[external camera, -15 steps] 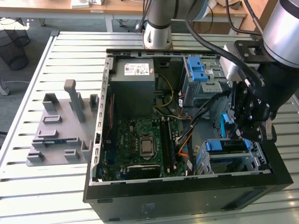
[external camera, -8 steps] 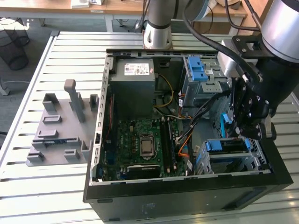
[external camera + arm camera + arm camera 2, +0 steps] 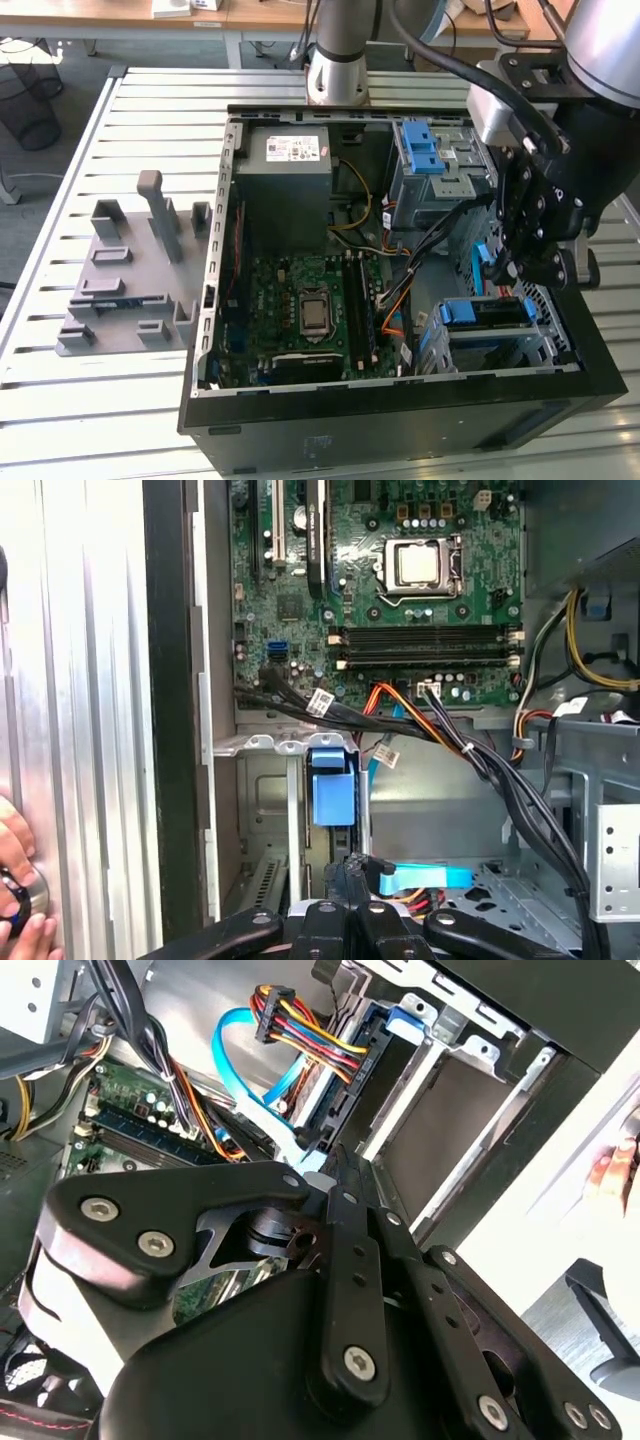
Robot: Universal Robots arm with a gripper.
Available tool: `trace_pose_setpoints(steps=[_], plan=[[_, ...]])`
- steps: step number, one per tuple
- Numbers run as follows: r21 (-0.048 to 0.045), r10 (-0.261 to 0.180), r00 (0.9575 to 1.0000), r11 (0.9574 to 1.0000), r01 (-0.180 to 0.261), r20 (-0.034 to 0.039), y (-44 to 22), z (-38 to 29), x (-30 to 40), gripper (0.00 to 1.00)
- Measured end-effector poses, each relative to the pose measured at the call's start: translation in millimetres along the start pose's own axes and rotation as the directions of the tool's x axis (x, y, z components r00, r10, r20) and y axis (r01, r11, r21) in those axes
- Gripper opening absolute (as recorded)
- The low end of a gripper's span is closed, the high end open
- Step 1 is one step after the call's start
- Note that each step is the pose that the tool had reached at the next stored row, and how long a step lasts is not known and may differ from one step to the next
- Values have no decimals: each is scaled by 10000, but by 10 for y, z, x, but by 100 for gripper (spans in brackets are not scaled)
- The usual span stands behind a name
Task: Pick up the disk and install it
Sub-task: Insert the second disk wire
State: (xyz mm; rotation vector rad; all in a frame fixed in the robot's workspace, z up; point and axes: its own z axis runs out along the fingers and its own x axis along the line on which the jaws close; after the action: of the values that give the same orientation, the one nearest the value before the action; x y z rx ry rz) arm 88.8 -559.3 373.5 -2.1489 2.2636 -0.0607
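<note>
**Q:** Where is the disk?

**A:** The disk (image 3: 480,312) appears to sit in the lower drive bay (image 3: 545,335), in the corner of the open computer case (image 3: 400,425) on the exterior view's right. Only its blue rails can be made out, and its label is hidden.

**Q:** And the gripper?

**A:** The gripper (image 3: 505,268) hangs inside the case just above that bay. In both wrist views its fingers (image 3: 345,1220) are drawn together at the tips. I cannot tell whether anything thin lies between them. In the first wrist view the gripper (image 3: 352,865) is just beside a flat blue cable (image 3: 420,877).

**Q:** What surrounds it?

**A:** A bundle of black and coloured wires (image 3: 425,250) crosses from the motherboard (image 3: 300,300) towards the gripper. Beyond the gripper stands an upright grey bay with a blue latch (image 3: 425,150). To the exterior view's left of that bay lies the grey power-supply box (image 3: 285,160).

**Q:** Outside the case?

**A:** The case rests on a slatted metal surface (image 3: 100,400). A grey moulded fixture (image 3: 130,270) stands right beside it on the exterior view's left. A person's hand (image 3: 15,900) rests on the surface beside the case wall.
</note>
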Motion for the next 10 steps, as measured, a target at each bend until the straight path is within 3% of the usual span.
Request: trace_pose_setpoints(steps=[5,10], plan=[[136,1,10000,9999,-1,5,53,-22,2,11],[216,2,10000,9998,-2,-3,62,-55,-27,11]])
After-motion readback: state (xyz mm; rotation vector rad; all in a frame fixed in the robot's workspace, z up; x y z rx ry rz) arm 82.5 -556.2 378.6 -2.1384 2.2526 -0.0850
